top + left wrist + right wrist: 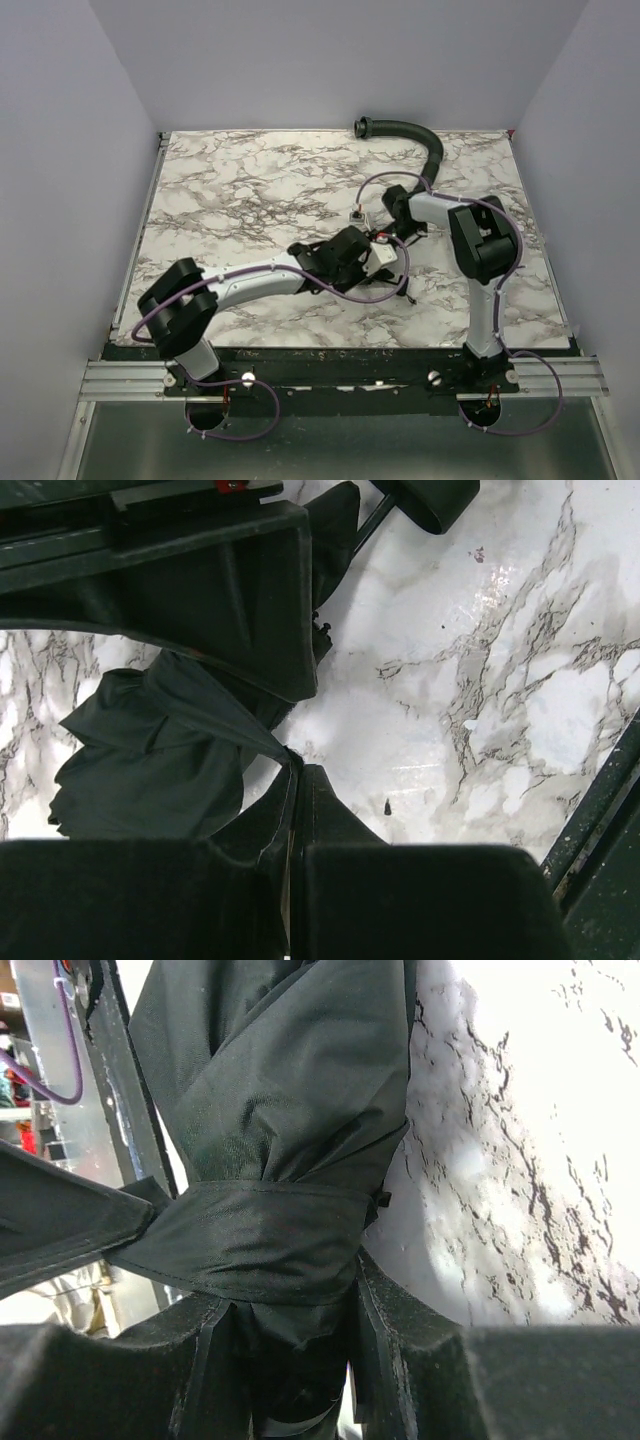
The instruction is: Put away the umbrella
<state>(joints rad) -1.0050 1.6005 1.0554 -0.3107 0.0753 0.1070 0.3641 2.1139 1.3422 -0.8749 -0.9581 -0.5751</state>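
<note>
The umbrella [290,1100] is a folded black fabric bundle held between the two arms over the middle of the table. My right gripper [290,1330] is shut on the bundle's lower end, a finger on each side. The umbrella's black strap [260,1240] wraps around the bundle and runs off to the left. My left gripper [298,780] is shut on the tip of that strap, with the bundle [150,750] to its left. A thin shaft and black handle [432,498] show at the top of the left wrist view. From above, the left gripper [365,260] and right gripper [392,236] meet at centre.
A curved black ribbed hose [420,135] lies at the back right of the marble table [250,190]. A small grey-white camera [357,213] sits on the right gripper. Purple cables loop around both arms. Walls enclose the table on three sides.
</note>
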